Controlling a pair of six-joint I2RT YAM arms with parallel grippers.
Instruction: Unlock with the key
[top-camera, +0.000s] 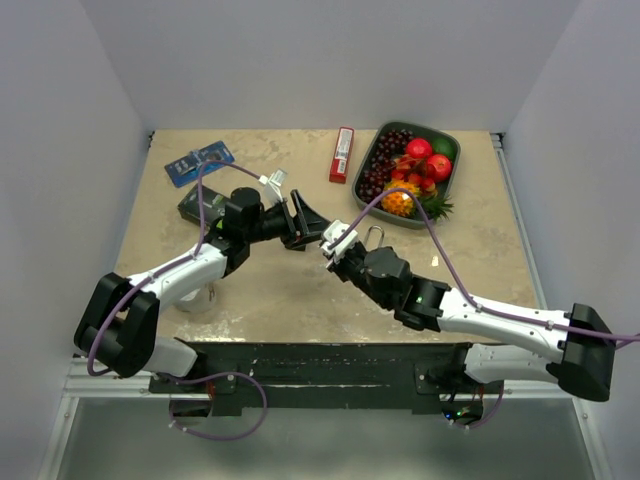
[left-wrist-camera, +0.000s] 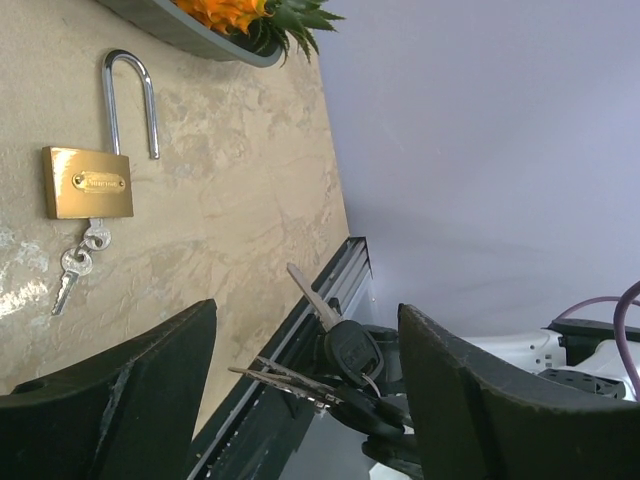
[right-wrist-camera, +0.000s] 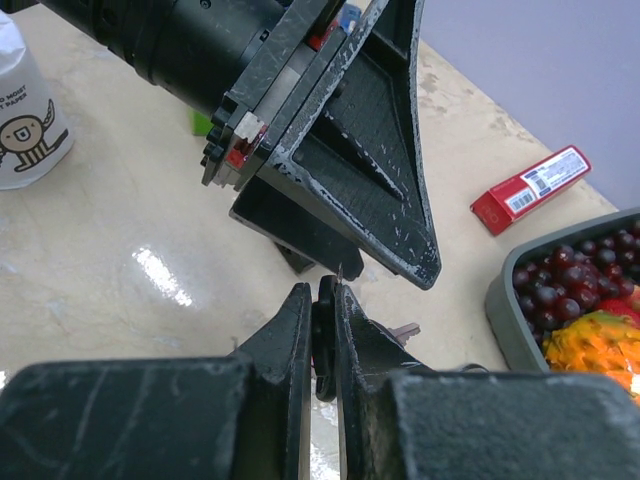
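My right gripper (right-wrist-camera: 322, 290) has jaws clamped on a black-headed key (left-wrist-camera: 350, 350); left gripper (left-wrist-camera: 305, 312) jaws wide; brass padlock (left-wrist-camera: 88, 182) lies on the table (left-wrist-camera: 240, 200).

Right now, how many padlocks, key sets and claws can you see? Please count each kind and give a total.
Padlock: 1
Key sets: 2 (key set at the padlock, held key set)
Claws: 2 (left claw open, right claw shut on the held key set)
Total: 5
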